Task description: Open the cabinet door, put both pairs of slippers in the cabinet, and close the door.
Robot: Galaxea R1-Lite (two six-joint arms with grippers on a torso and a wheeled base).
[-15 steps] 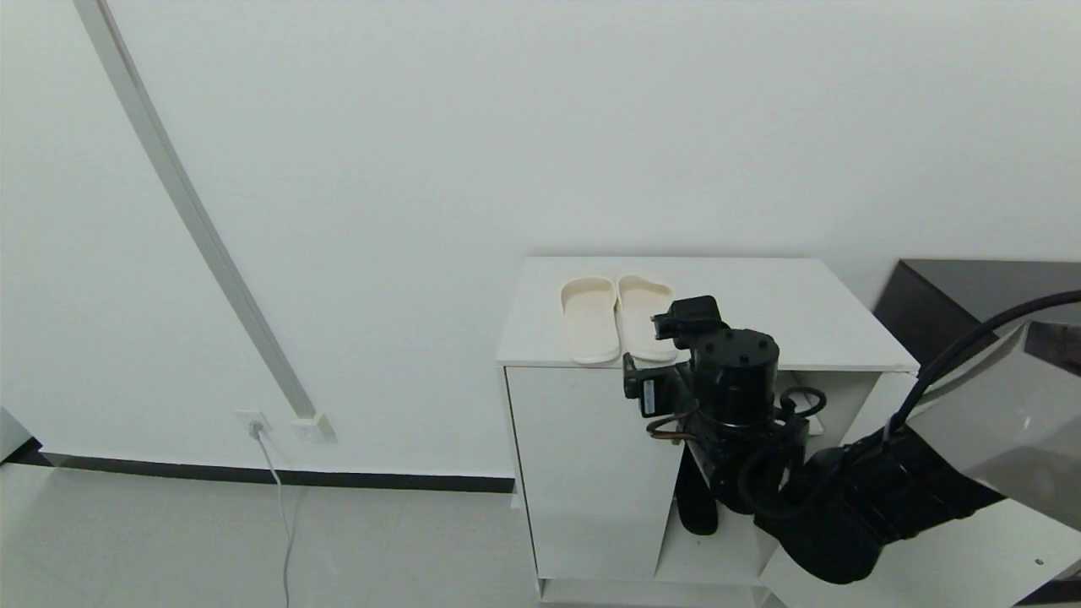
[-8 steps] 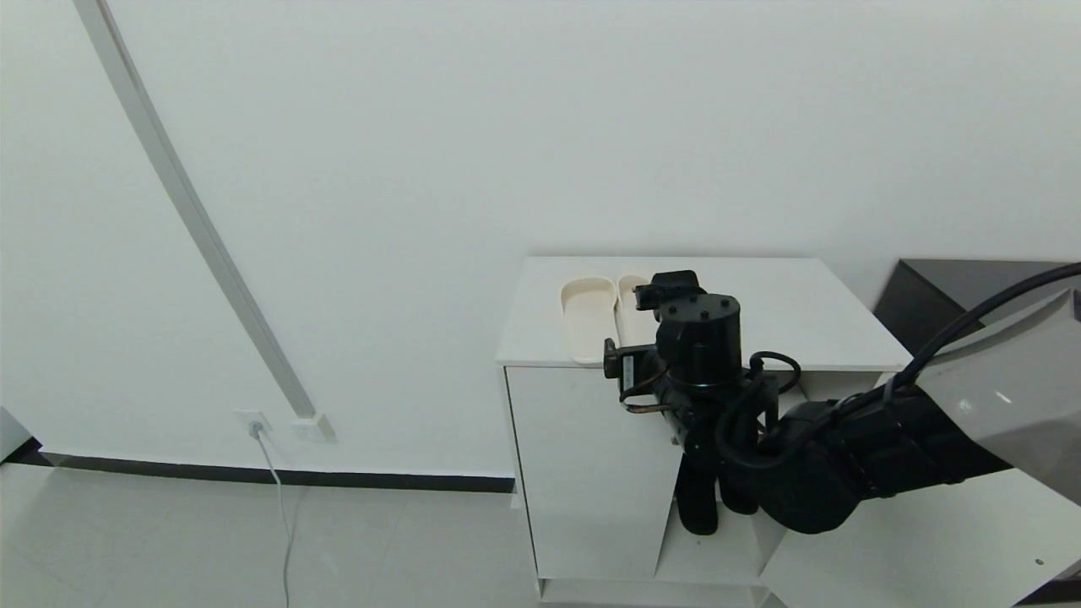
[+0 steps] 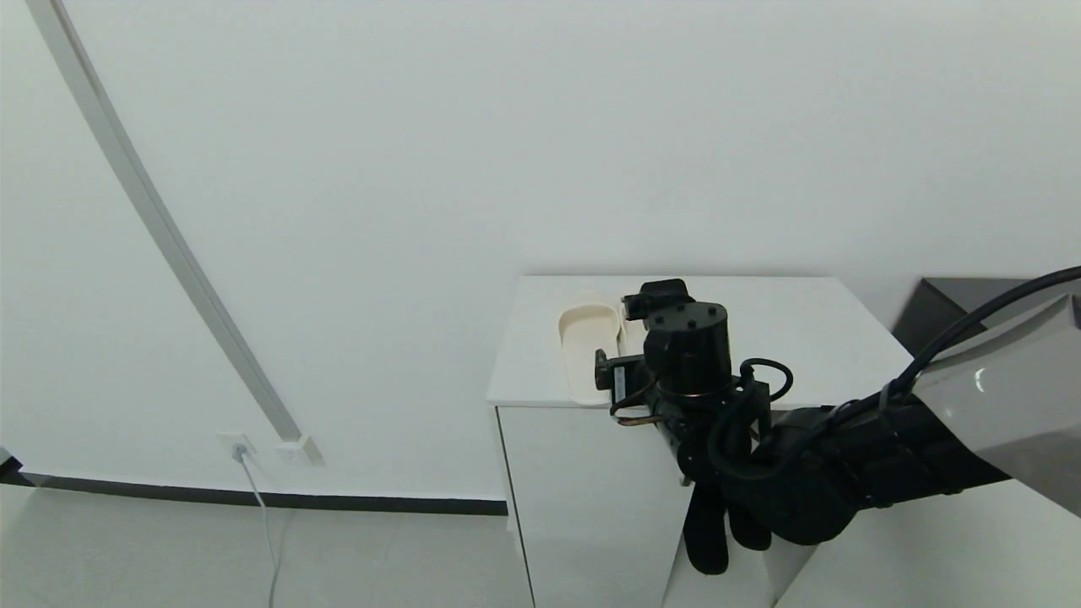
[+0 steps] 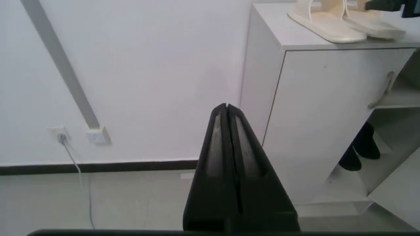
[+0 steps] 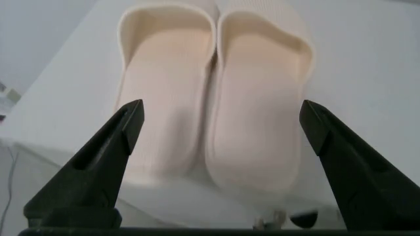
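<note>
We see black slippers (image 4: 359, 149) inside the cabinet (image 3: 583, 490); our right end effector (image 5: 223, 110) gapes over the cream slippers (image 5: 213, 98) on top, left end effector (image 4: 227, 111) closed.

1. The right arm (image 3: 811, 481) has advanced level over the cabinet top.
2. The right claw (image 5: 223, 111) has closed in on the cream slippers (image 5: 213, 98). Its jaws are spread wide, framing the pair in the wrist view.
3. The arm now hides the right-hand slipper from the head view, where a second ago both showed.
4. The head camera has shifted, so the whole scene sits lower and slightly left. The furniture itself has not moved.
</note>
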